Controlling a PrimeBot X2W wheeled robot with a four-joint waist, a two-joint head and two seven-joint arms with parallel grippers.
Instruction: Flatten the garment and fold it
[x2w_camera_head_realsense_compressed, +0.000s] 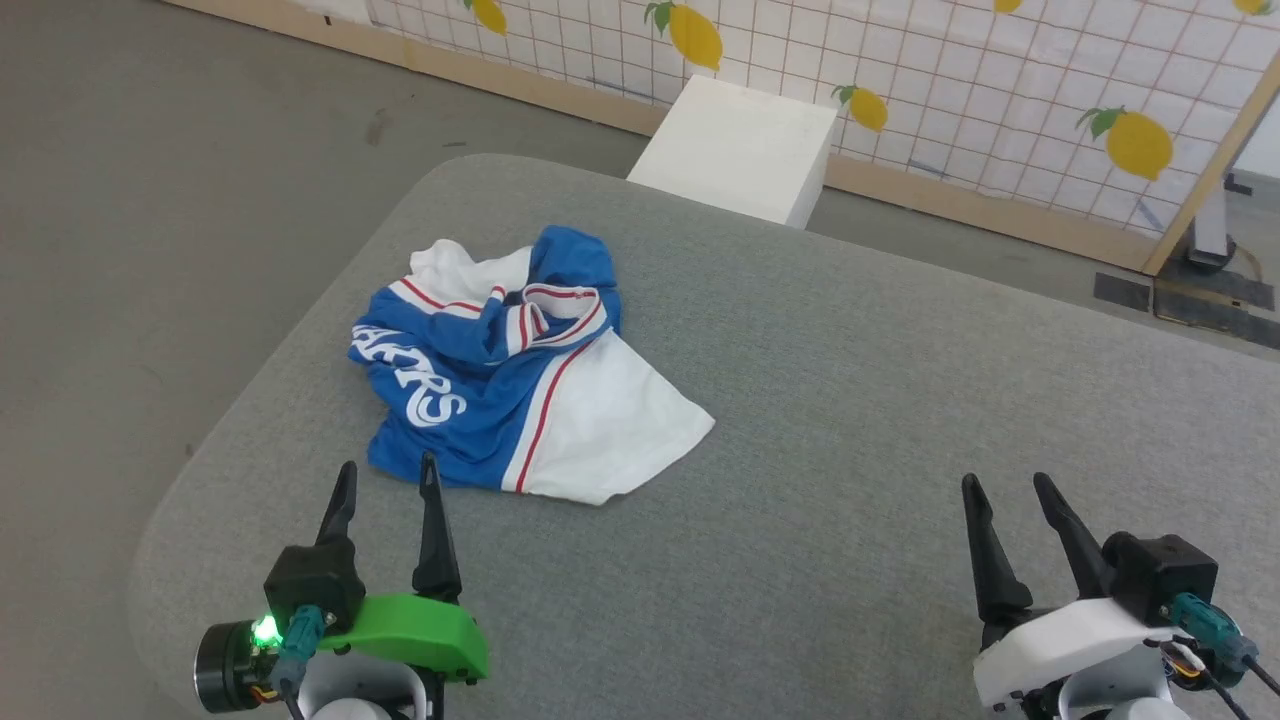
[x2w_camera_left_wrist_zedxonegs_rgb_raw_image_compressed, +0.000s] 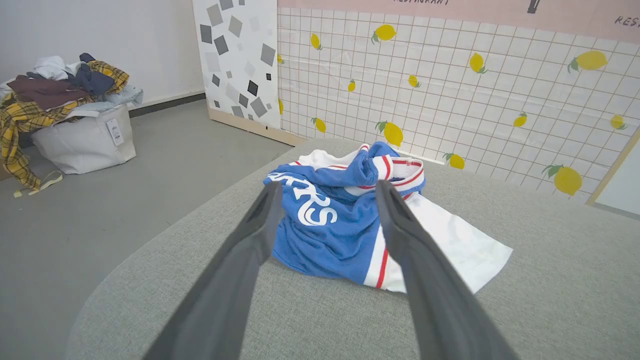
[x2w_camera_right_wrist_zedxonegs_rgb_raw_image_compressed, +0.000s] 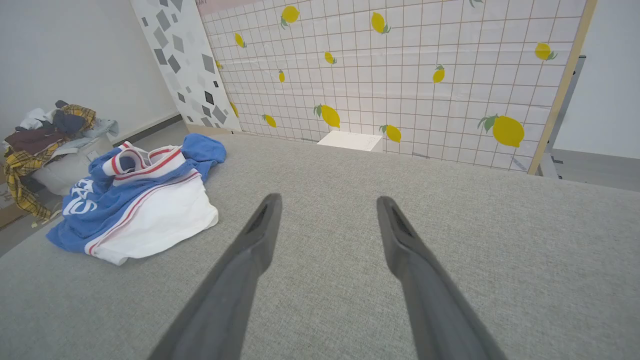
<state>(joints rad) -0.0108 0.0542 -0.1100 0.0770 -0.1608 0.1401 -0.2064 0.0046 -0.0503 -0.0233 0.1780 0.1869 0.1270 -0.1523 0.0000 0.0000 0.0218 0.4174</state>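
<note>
The garment (x2w_camera_head_realsense_compressed: 470, 395) lies crumpled on the left part of the grey tabletop (x2w_camera_head_realsense_compressed: 850, 400); its long axis runs from far left to near right, white sleeve (x2w_camera_head_realsense_compressed: 610, 420) pointing near-right, collar (x2w_camera_head_realsense_compressed: 560, 310) at the far side; the left hand (x2w_camera_head_realsense_compressed: 388, 462) hovers released at its near edge; the right hand (x2w_camera_head_realsense_compressed: 1004, 480), fingers spread and empty, sits well apart.

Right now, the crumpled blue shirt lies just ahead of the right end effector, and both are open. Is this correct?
No. The head view shows the shirt just ahead of the left end effector, not the right end effector; both are open.
</note>
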